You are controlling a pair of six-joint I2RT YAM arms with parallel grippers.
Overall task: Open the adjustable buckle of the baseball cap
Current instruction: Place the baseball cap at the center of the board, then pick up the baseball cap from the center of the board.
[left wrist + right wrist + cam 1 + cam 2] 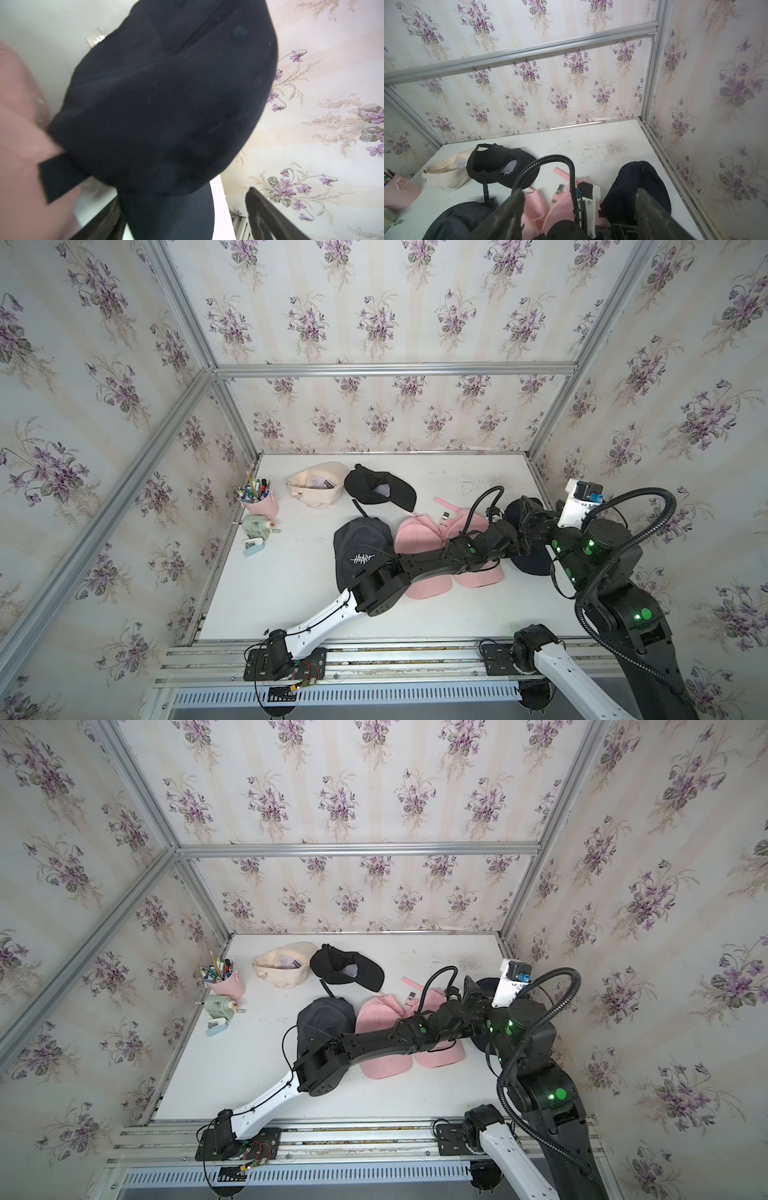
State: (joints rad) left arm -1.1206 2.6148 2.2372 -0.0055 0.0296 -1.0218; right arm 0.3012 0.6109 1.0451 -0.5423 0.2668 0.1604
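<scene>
I am holding my left fingers (268, 218) spread, gripping nothing, so the cloth is not snagging. The brim of the navy cap (166, 104) is lying loose between them.

The cap is sitting on the worktop (415, 622) just beside the pink cap (482, 578), with its strap (56, 178) trailing onto the pink. The navy cap's buckle is hidden.

My right fingers (652, 207) are hovering spread and empty, high above the table. My left forearm (436, 560) is crossing the pink cap and crowding it.

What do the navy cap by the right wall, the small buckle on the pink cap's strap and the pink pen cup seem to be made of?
Navy cap: woven fabric, probably cotton, matte; it creases softly and shows stitched eyelets. Buckle on the pink cap: likely metal, silvery with a bright shine. Pen cup: smooth pink, plastic or painted metal; I cannot tell which.
</scene>
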